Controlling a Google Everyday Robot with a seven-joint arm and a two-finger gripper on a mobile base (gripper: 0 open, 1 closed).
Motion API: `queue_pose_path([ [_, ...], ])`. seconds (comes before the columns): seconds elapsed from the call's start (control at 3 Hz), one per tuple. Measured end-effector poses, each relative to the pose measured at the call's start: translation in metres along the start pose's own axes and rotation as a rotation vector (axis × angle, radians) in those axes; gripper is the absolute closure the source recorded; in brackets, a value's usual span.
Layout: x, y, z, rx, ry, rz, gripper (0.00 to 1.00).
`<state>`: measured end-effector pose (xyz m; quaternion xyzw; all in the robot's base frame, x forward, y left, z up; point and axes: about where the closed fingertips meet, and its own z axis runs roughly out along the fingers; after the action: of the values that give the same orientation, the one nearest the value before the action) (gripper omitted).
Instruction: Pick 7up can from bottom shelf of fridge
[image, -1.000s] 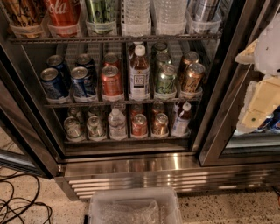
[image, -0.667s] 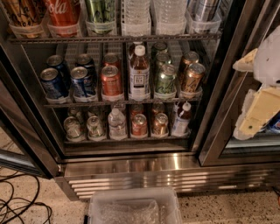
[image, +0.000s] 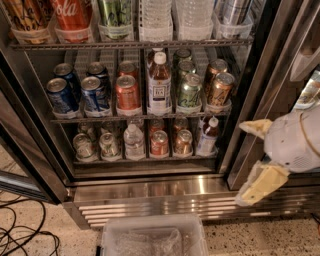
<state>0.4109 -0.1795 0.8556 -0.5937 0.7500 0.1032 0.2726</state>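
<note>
The fridge (image: 150, 192) stands open in front of me. On its bottom shelf (image: 145, 160) two pale silvery-green cans stand at the left, one (image: 83, 146) beside the other (image: 108, 145). Their lettering cannot be read, so I cannot tell which is the 7up can. To their right stand a water bottle (image: 134, 141), a red can (image: 159, 143), a copper can (image: 183, 142) and a capped bottle (image: 207, 136). My gripper (image: 251, 157) is open and empty, outside the fridge at the right, level with the bottom shelf and well right of the cans.
The middle shelf holds blue cans (image: 60, 95), a red can (image: 127, 94), a tea bottle (image: 159, 85), green cans (image: 189, 90) and copper cans (image: 220, 89). The steel door post (image: 257, 95) stands by my gripper. A clear plastic bin (image: 155, 237) and cables (image: 20, 235) lie on the floor.
My gripper has moved down and to the left, from beside the middle shelf to beside the bottom shelf. The cans and bottles have not moved.
</note>
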Motion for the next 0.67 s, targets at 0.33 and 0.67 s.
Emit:
queue_pose_path([
  [0.33,0.007,0.033,0.059,-0.011,-0.137,0.06,0.0],
  [0.67,0.01,0.074,0.119,-0.023,-0.194,0.131,0.0],
])
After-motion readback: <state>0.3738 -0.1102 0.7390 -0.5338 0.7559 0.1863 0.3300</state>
